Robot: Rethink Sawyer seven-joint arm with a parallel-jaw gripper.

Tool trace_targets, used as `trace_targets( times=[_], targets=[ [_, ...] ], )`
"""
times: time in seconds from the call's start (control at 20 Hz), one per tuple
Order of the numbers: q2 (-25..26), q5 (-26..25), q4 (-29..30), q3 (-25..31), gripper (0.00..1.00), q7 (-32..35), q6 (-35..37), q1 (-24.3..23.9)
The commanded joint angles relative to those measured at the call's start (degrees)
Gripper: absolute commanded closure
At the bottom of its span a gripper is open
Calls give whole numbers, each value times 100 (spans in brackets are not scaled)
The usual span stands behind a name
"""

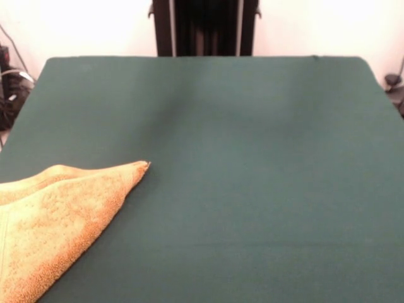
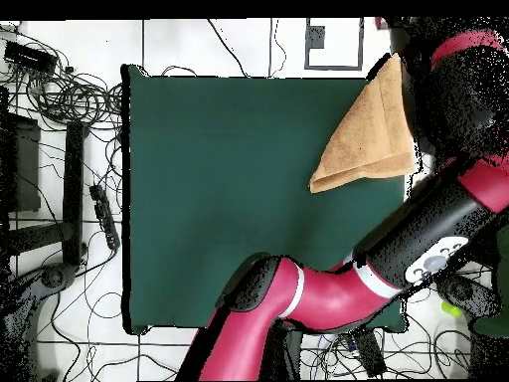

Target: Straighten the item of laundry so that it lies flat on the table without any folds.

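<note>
The item of laundry (image 1: 50, 221), an orange-yellow terry towel, lies folded over into a triangle on the green table (image 1: 252, 158), at the lower left of the front view. One pointed corner reaches toward the table's middle, and a doubled layer shows along the towel's far edge. In the overhead view the towel (image 2: 368, 134) sits at the table's (image 2: 229, 179) upper right corner, with its right side against the table's edge. The red and black arm (image 2: 328, 293) bends up along that right side and its upper links (image 2: 467, 60) hang beside the towel. The gripper itself does not show in either view.
Cables and black equipment (image 2: 60, 149) lie on the floor to the left of the table in the overhead view. The arm's elbow (image 2: 427, 254) covers part of the table's lower edge there.
</note>
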Motion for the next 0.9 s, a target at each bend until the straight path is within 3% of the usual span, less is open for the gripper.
trace_targets(
  times=[0.05,0.5,0.9],
  targets=[
    [-308,-99,2467,349,100,1701,-846,67],
    [-458,226,3314,454,100,1064,-1783,-3],
    [-961,561,4537,595,100,350,-2596,-166]
  ],
)
